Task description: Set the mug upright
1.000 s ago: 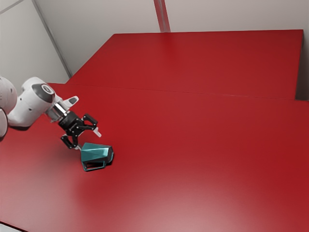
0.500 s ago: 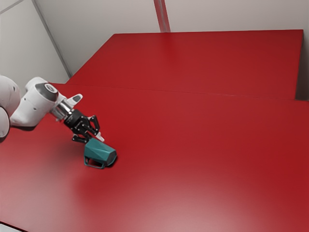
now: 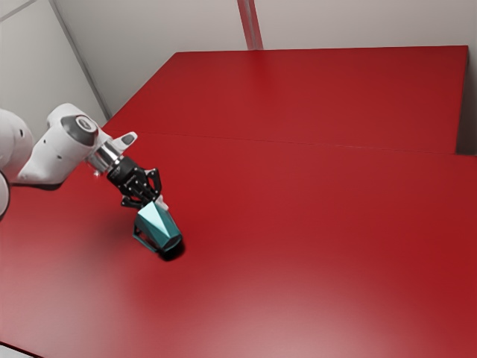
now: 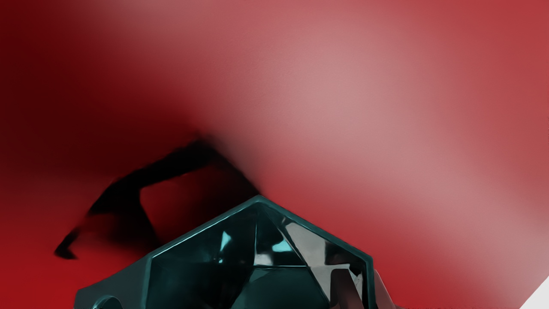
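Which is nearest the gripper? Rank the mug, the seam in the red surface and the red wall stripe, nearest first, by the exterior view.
1. Mug, at the gripper.
2. Seam, farther back, crossing the red surface.
3. Stripe, farthest, on the wall.

My arm [image 3: 56, 155] had white, rounded shells, with a dark gray cap [image 3: 71, 128] bearing a pale oval ring. Silvery metal collar [image 3: 104, 157] below, plus a white tab [image 3: 129, 139] with a dark oval inset. Gripper [image 3: 152, 203] was black, angular, multi-linked, with a pale fingertip [image 3: 163, 203].
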`<state>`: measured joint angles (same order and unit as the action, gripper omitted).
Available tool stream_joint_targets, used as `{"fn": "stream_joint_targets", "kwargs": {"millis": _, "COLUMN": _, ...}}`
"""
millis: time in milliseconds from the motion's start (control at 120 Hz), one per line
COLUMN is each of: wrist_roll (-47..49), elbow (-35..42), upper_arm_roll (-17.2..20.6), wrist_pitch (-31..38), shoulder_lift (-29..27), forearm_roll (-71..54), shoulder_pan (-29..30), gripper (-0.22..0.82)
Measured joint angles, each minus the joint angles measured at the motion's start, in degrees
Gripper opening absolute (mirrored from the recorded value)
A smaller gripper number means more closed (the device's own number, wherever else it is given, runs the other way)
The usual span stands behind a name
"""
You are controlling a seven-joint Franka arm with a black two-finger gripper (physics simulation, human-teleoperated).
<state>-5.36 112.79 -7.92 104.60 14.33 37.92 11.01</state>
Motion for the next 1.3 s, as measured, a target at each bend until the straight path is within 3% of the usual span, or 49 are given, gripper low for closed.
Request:
{"fn": "stream_joint_targets", "kwargs": {"millis": 300, "wrist_roll": 3.5, "elbow": 1.4, "upper_arm_roll": 6.7, "wrist_pitch": 6.3, "shoulder_lift": -8.1, "forearm_roll": -18.8, "shoulder_pan": -4.1, "gripper": -0.18}}
{"fn": "stream_joint_targets", "kwargs": {"millis": 650, "wrist_roll": 10.0, "elbow": 10.3, "upper_arm_roll": 9.6, "wrist_pitch": 25.3, "shoulder_lift": -12.9, "forearm_roll": -43.7, "shoulder_pan": -7.6, "gripper": -0.18}}
{"fn": "stream_joint_targets", "kwargs": {"millis": 900, "wrist_roll": 15.0, "elbow": 12.7, "upper_arm_roll": 10.2, "wrist_pitch": 31.9, "shoulder_lift": -12.9, "forearm_roll": -47.1, "shoulder_pan": -8.7, "gripper": -0.18}}
{"fn": "stream_joint_targets", "kwargs": {"millis": 1300, "wrist_roll": 20.8, "elbow": 13.3, "upper_arm_roll": 10.4, "wrist_pitch": 34.3, "shoulder_lift": -9.6, "forearm_roll": -47.3, "shoulder_pan": -7.1, "gripper": -0.18}}
